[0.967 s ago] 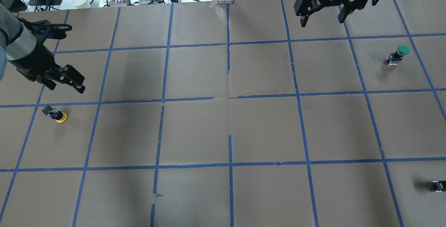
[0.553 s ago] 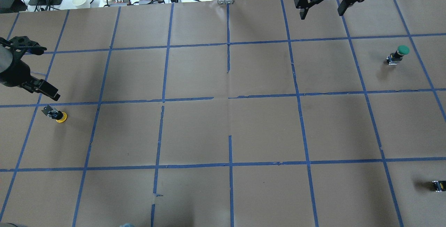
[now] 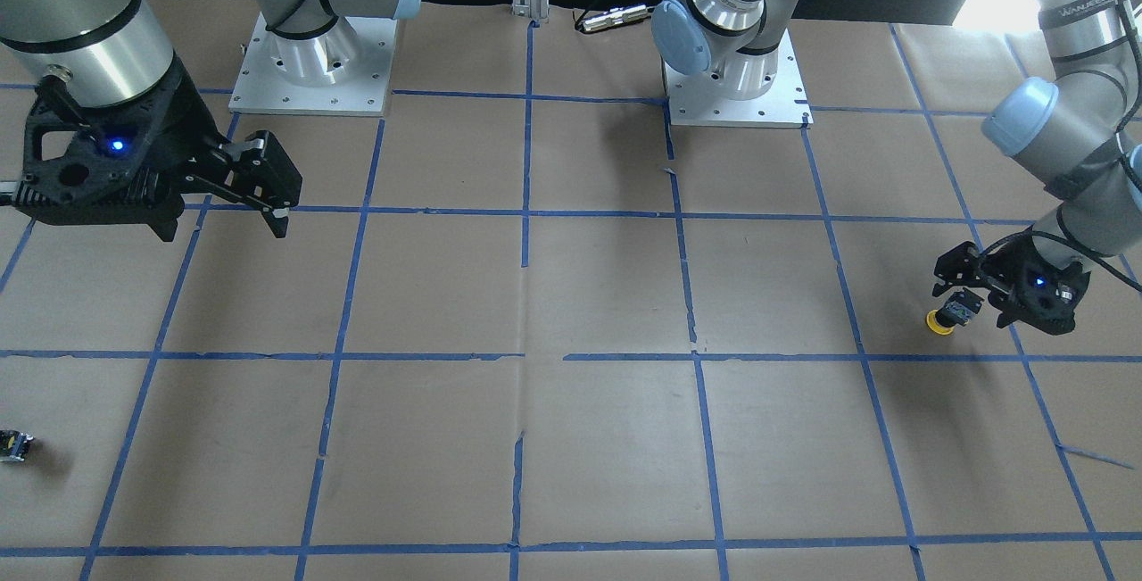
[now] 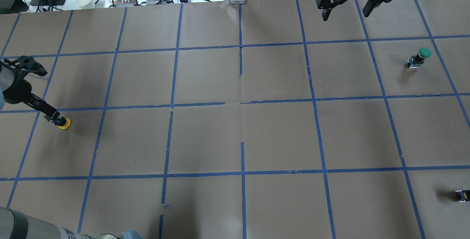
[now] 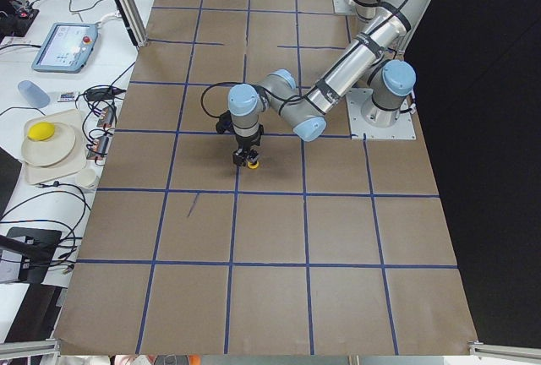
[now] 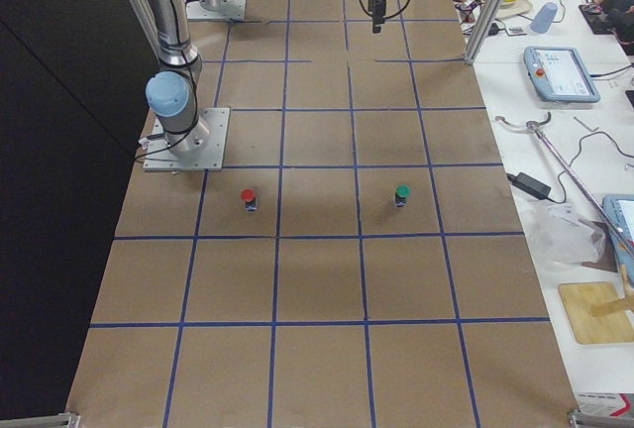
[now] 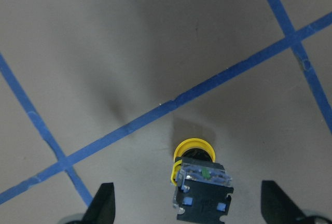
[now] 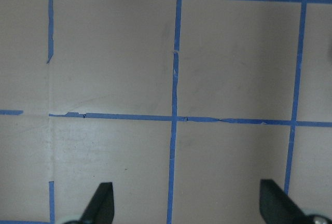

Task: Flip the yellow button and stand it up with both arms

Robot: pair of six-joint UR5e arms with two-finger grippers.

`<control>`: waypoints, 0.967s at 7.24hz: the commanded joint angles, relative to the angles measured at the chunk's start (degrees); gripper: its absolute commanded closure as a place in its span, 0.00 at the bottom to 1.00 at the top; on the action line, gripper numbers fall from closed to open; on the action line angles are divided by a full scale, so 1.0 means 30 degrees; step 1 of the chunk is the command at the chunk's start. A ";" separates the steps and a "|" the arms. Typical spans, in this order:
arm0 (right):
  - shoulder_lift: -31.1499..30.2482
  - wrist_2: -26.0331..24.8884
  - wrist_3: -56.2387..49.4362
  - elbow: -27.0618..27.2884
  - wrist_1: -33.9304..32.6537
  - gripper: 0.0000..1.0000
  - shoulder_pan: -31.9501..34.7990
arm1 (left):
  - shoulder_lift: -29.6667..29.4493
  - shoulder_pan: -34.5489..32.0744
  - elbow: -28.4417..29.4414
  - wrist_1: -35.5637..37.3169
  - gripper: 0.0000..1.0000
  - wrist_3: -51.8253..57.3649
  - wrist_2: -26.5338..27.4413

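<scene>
Looking down through the left wrist camera, I see the left gripper (image 7: 189, 204) low over the yellow button (image 7: 198, 178). Its fingers (image 7: 104, 206) are spread wide on either side, the button lies between them, and neither one touches it. The button sits close to the left edge of the desk (image 4: 242, 136), about halfway along it and just beside a blue tape line (image 7: 155, 115). It seems to stand upside down, cap on the desk and black body up, though at this size I can't be sure how it rests. The right gripper (image 4: 346, 15) hangs high over the half of the desk toward the right edge, fingers apart and holding nothing. Near the right edge a green button (image 4: 420, 56) stands upright, and a red button (image 6: 248, 197) stands nearer the robot's base. From above, only the red button's black body shows, right at the right edge of the view.
</scene>
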 commanded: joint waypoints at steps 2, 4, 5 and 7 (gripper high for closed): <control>-0.1573 -0.0091 0.0005 0.1284 0.1377 0.00 -0.0588 | -0.0198 0.0014 -0.0297 0.0718 0.18 0.1360 0.0161; -0.2455 -0.0002 0.0006 0.1488 0.1855 0.00 -0.0708 | -0.0140 0.0014 -0.0384 0.0719 0.65 0.1835 0.0190; -0.2922 0.0258 0.0005 0.1605 0.1768 0.00 -0.0651 | -0.0053 -0.0015 -0.0238 0.0603 0.80 0.1835 0.0248; -0.2984 0.0289 0.0005 0.1724 0.1709 0.00 -0.0679 | 0.0649 -0.0365 -0.0063 0.0426 0.87 0.1777 0.0016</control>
